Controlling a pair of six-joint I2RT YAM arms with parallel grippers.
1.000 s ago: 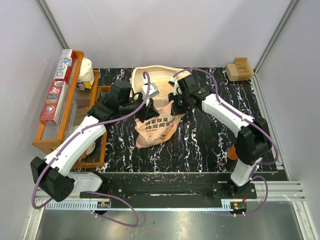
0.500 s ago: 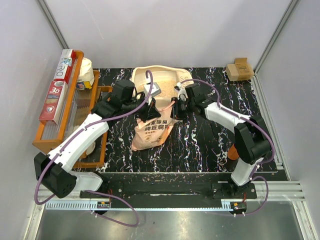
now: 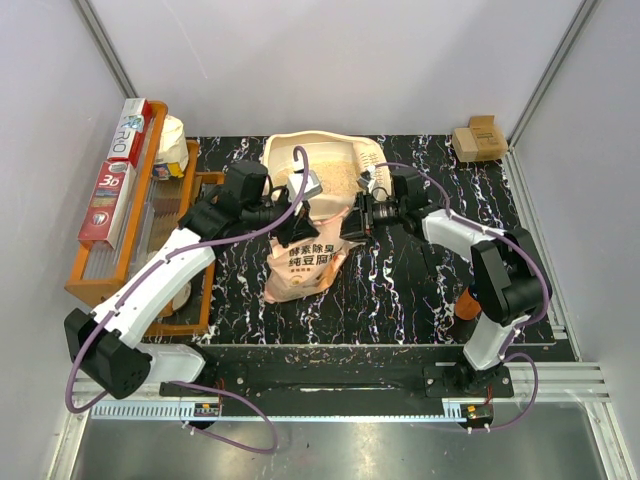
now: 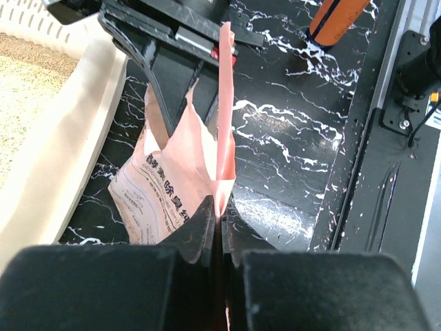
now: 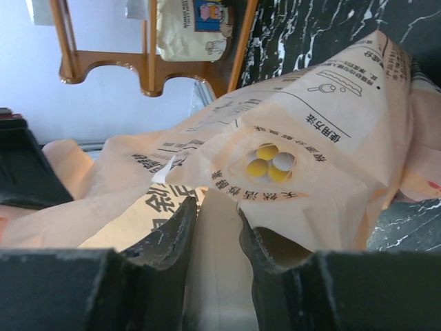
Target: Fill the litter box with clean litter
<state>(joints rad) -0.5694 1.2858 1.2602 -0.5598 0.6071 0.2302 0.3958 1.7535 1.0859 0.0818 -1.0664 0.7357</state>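
Note:
The cream litter box (image 3: 275, 150) stands at the back middle of the table, and pale clean litter (image 3: 335, 178) lies in it. In front of it the pink-and-white bag (image 3: 305, 265) is held up between both grippers. My left gripper (image 3: 293, 222) is shut on the bag's thin pink top edge (image 4: 224, 138). My right gripper (image 3: 355, 218) is shut on a cream fold of the bag (image 5: 310, 158) at its right corner. In the left wrist view the box's rim (image 4: 62, 152) and the litter (image 4: 17, 89) lie to the left of the bag.
An orange wooden tray (image 3: 140, 230) with boxes of wrap (image 3: 115, 175) stands along the left edge. A small cardboard box (image 3: 478, 140) sits at the back right. An orange object (image 3: 465, 300) lies by the right arm's base.
The right arm has turned its gripper and moved it slightly toward the front with the bag's corner. The bag has shifted a little left, and more of the box's grille end shows.

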